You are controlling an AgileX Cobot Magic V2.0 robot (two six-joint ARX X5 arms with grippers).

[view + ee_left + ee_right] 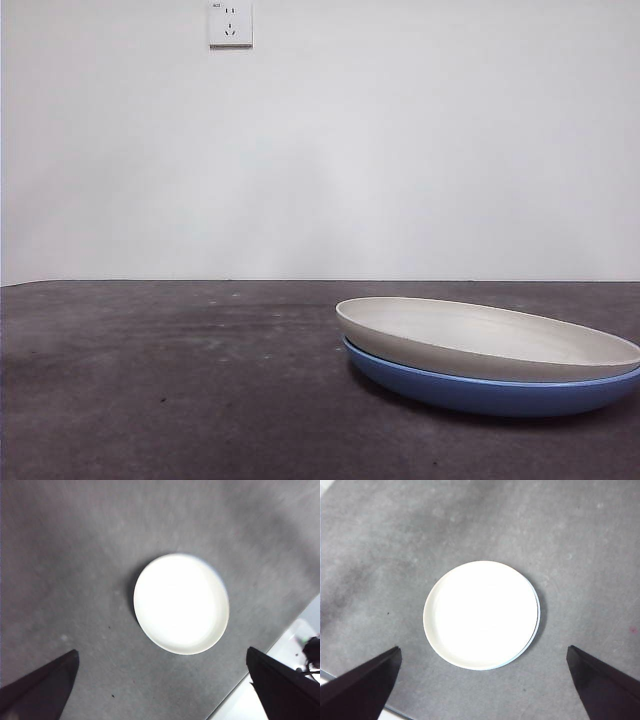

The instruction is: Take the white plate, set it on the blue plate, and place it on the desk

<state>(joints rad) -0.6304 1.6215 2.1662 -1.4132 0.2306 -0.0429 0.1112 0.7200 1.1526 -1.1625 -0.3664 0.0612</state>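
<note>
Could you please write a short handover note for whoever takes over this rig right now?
Left gripper: open, empty, high above the desk.
Right gripper: open, empty, also high above it.
White plate: sits nested on the blue plate, a little off centre, with only a blue sliver showing in the wrist views.
Blue plate: flat on the desk.
Done: the white plate is stacked on the blue one.
Left: the white plate still needs picking up off the blue one and placing on the desk.

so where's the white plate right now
The white plate is stacked on the blue plate on the desk, low right in the front view; both wrist views look down on it from high above.
</note>
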